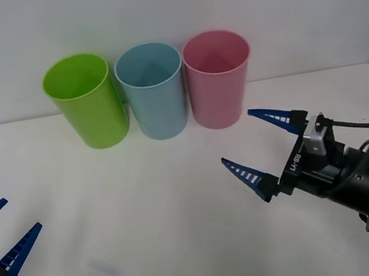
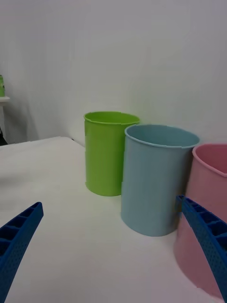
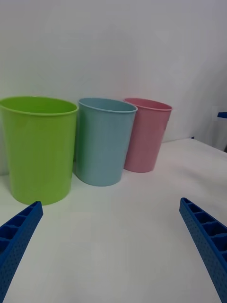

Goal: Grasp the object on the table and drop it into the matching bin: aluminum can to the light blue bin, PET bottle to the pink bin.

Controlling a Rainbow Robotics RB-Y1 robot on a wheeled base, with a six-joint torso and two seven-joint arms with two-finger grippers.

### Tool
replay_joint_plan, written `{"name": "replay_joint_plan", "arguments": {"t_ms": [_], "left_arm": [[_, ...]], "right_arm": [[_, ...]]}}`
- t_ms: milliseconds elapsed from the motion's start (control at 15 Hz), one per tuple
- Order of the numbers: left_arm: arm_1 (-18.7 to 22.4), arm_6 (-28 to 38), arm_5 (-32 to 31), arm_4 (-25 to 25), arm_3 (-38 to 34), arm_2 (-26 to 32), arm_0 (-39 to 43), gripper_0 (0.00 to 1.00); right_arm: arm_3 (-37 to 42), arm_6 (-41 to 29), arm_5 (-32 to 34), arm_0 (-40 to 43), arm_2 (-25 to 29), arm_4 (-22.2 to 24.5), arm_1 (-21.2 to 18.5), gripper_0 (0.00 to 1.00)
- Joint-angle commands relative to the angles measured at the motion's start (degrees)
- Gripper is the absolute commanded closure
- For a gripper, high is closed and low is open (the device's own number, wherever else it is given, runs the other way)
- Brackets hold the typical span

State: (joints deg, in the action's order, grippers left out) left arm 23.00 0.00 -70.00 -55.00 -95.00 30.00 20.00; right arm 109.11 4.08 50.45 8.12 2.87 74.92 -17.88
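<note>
On white table point(image 1: 187, 237), three bins point(image 1: 155, 90)

Three tubs stand at twelve o'clock: one lime green tub point(image 1: 86, 101), one light blue bin point(image 1: 153, 90), one pink bin point(image 1: 219, 77).

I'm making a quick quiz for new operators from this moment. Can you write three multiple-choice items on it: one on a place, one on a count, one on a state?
1. Which tub stands in the middle of the row?
A. lime green tub
B. light blue bin
C. pink bin

2. How many tubs stand on the table?
A. two
B. three
C. four

3. How are the right gripper's fingers?
A. spread open, holding nothing
B. shut on a can
C. shut on a bottle

Answers:
1 B: the light blue bin stands between the lime green tub and the pink bin.
2 B: three tubs line the far side of the table.
3 A: the right gripper hangs open near the pink bin.
</note>
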Motion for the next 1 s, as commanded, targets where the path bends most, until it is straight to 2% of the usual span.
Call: {"name": "replay_joint_plan", "arguments": {"t_ms": [67, 267, 733, 1000], "left_arm": [[0.00, 0.00, 0.00, 0.00, 0.00, 0.00, 0.00, 0.00], [0.00, 0.00, 0.00, 0.00, 0.00, 0.00, 0.00, 0.00], [0.00, 0.00, 0.00, 0.00, 0.00, 0.00, 0.00, 0.00], [0.00, 0.00, 0.00, 0.00, 0.00, 0.00, 0.00, 0.00]], "right_arm": [[0.05, 3.13, 1.31, 3.22, 3.02, -2.32, -2.16, 0.00], [-1.36, 3.22, 7.55, 5.77, 8.73, -3.55, -2.69, 0.00], [-9.36, 3.31, 21.44, 5.42, 20.77, -4.17, -2.69, 0.00], [-10.06, 3.31, 22.14, 7.70, 22.35, -5.66, -2.95, 0.00]]}}
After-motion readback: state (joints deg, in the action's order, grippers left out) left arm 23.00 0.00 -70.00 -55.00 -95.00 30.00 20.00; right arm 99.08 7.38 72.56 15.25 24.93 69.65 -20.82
